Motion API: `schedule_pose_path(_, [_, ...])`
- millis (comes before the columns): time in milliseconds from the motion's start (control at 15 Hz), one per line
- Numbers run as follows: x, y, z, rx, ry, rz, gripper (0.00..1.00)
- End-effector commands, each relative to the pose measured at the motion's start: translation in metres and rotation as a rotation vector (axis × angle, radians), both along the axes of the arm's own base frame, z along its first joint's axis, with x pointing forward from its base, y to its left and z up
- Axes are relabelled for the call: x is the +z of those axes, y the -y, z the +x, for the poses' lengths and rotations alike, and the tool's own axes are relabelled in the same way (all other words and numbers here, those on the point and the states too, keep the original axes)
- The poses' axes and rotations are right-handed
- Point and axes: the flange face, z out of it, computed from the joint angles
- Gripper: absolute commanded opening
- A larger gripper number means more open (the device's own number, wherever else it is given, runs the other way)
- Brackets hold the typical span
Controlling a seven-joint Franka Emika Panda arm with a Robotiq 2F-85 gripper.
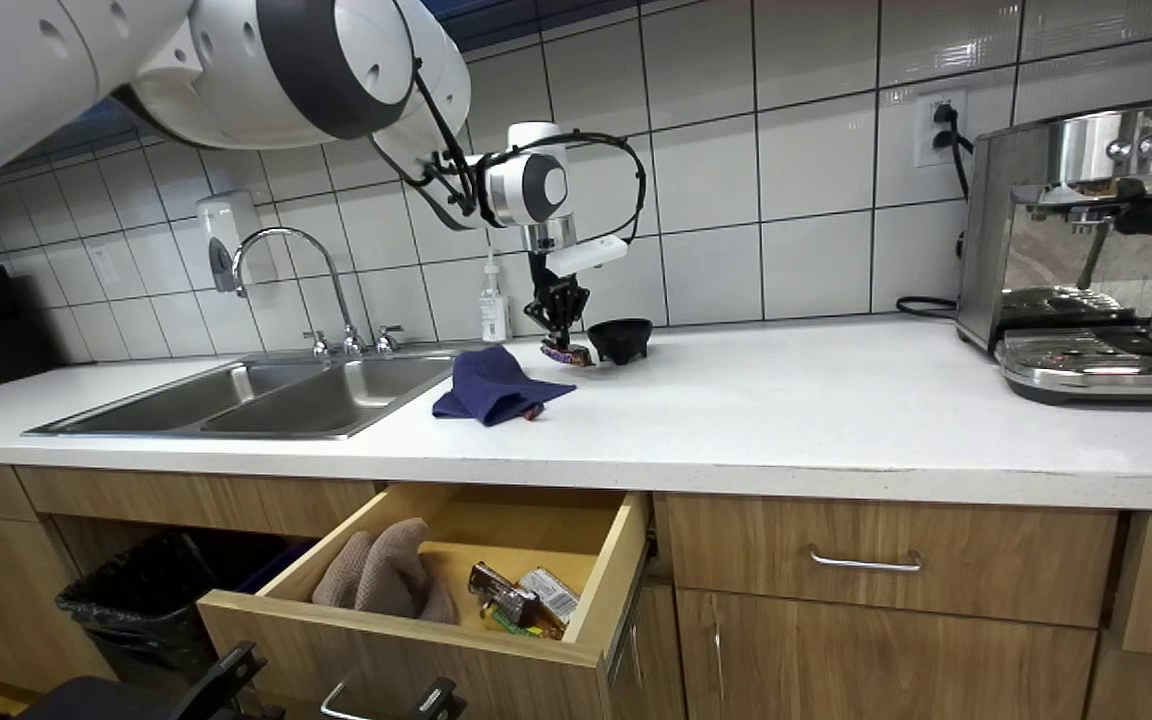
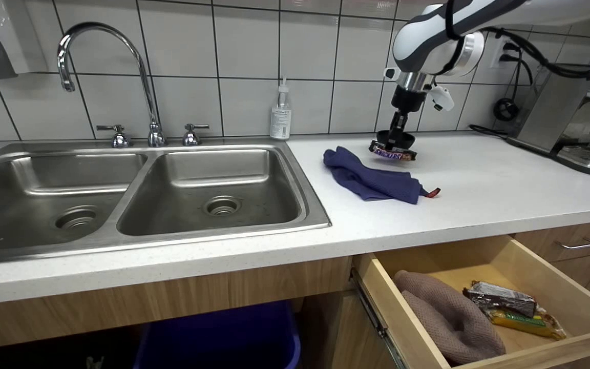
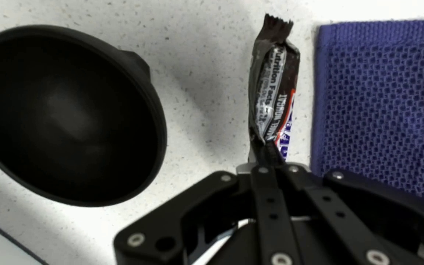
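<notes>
My gripper is shut on a brown-wrapped candy bar, which sticks out beyond the fingertips. In both exterior views the gripper points down and holds the bar low over the white counter, seemingly just above it. A black bowl stands close beside the bar; it also shows in an exterior view. A crumpled blue cloth lies on the bar's other side and shows in both exterior views. A small red tip pokes out from under the cloth.
An open drawer below the counter holds a brownish cloth and several wrapped bars. A double sink with a faucet, a soap bottle and an espresso machine stand along the counter. Bins sit under the sink.
</notes>
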Motion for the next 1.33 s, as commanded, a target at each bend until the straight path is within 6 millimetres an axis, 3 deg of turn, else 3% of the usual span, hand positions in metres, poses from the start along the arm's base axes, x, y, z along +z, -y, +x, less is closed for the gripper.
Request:
schedule_pose_path(0, [0.014,-0.004,-0.019,0.049,0.019,0.015,0.00])
schedule_pose_path(533, [0.014,-0.017,-0.072,0.102,0.040,0.002,0.00])
schedule_pose_path(1267, [0.021,-0.026,-0.170,0.186,0.060,-0.026,0.00])
